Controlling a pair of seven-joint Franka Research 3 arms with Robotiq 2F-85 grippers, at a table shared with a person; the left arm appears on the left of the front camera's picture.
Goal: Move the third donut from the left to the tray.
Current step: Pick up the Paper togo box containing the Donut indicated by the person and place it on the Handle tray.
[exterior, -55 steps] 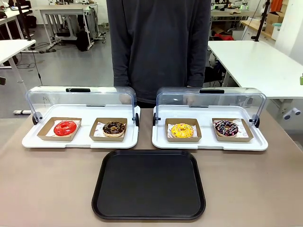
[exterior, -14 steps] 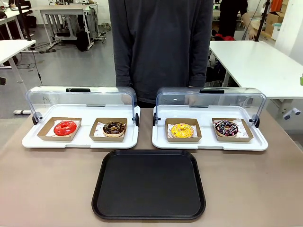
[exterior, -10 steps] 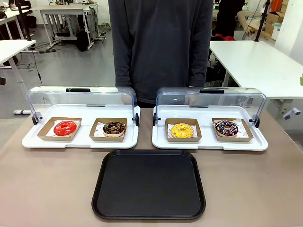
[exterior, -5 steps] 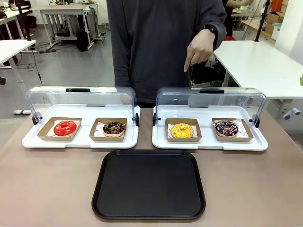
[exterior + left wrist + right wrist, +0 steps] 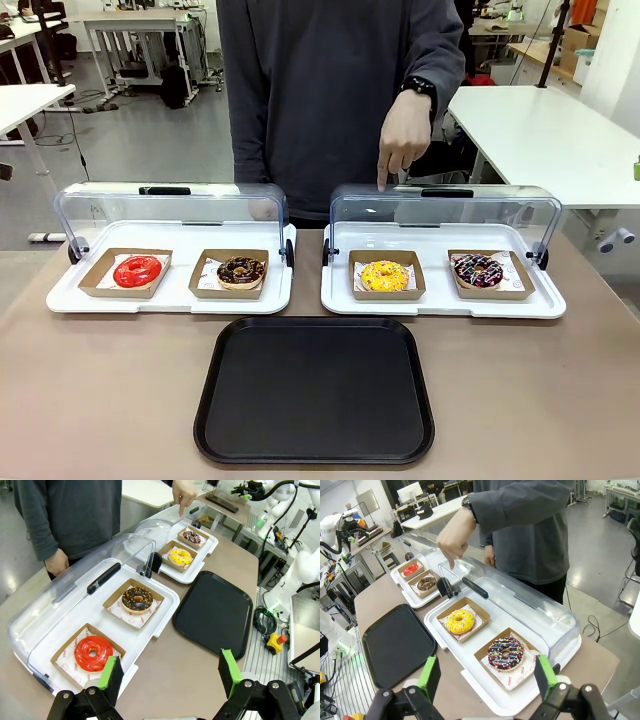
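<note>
The yellow-glazed donut (image 5: 384, 275) with sprinkles lies in its brown cardboard holder on the right white tray (image 5: 440, 305), third in the row; it also shows as yellow donut (image 5: 180, 556) and yellow donut (image 5: 460, 621). The black tray (image 5: 315, 390) lies flat in front of the row, bare. A person's hand (image 5: 400, 140) points a finger down at the raised lid (image 5: 445, 205) above the yellow donut. My left gripper (image 5: 167, 672) stands open above the table's left end. My right gripper (image 5: 485, 677) is open high above the table's right end. Nothing is between either pair of fingers.
The left white tray (image 5: 170, 295) holds a red-glazed donut (image 5: 137, 270) and a chocolate donut (image 5: 241, 270). Another chocolate donut (image 5: 478, 270) with sprinkles sits right of the yellow one. Both clear domed lids are swung up at the back. The person stands at the far edge.
The person's hand came up from the side and has dropped lower, its finger now pointing just above the right lid. The donuts and the black tray have not moved.
</note>
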